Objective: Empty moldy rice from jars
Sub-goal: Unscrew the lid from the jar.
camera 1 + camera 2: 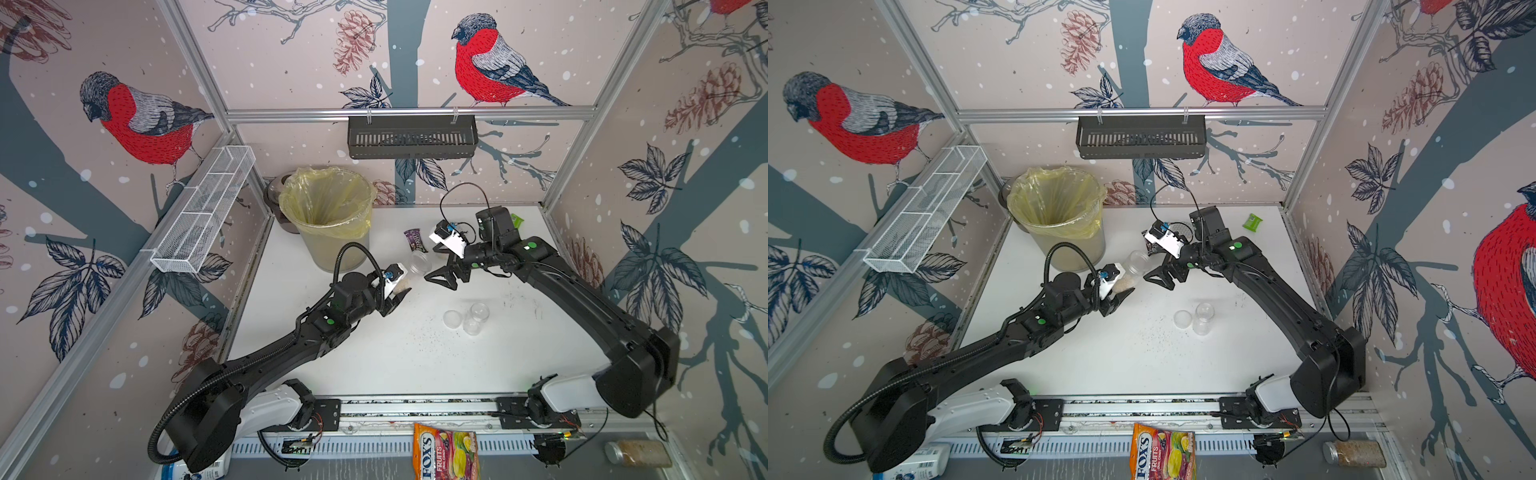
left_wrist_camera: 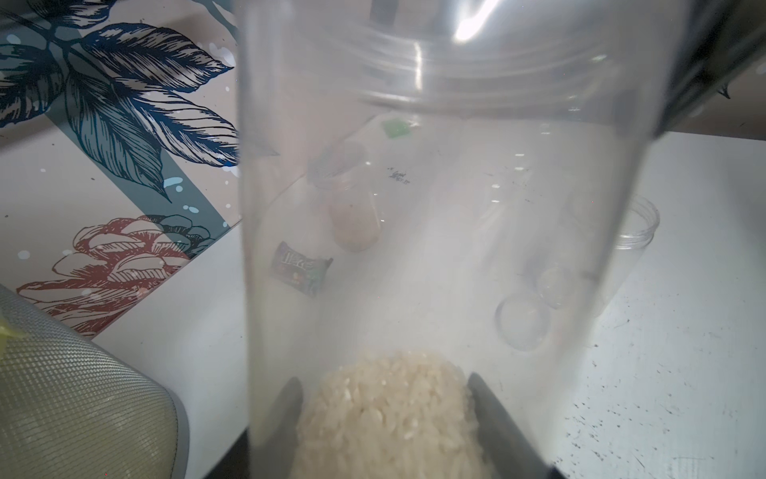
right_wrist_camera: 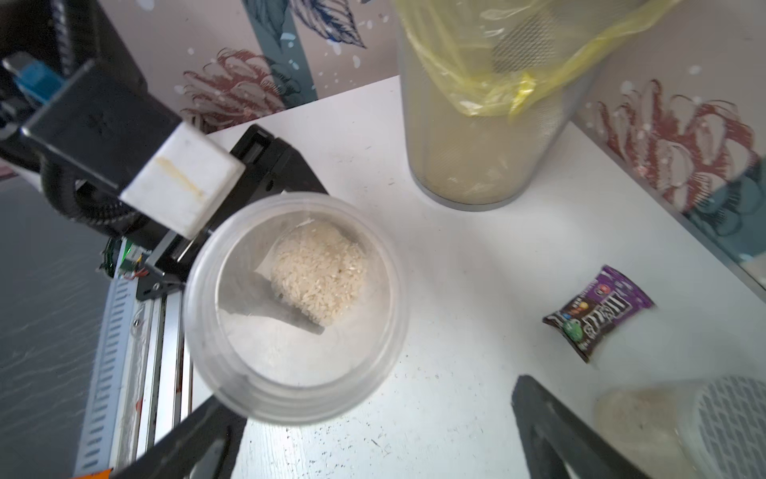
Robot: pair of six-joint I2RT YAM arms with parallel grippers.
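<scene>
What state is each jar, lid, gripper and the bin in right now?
left gripper: shut on held jar.
held jar: lid off, tilted, mouth toward right gripper, moldy rice at its bottom.
right gripper: open, empty, at the held jar's mouth.
table jar: open, upright, looks empty.
clear lid: off, lying beside table jar.
wide jar: dotted silver lid on.
bin: open, lined with yellow bag.

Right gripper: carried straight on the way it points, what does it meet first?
Probably the open-mouthed jar that the left gripper holds: it sits just ahead of the right gripper, jaws open. Depth is unclear.
</scene>
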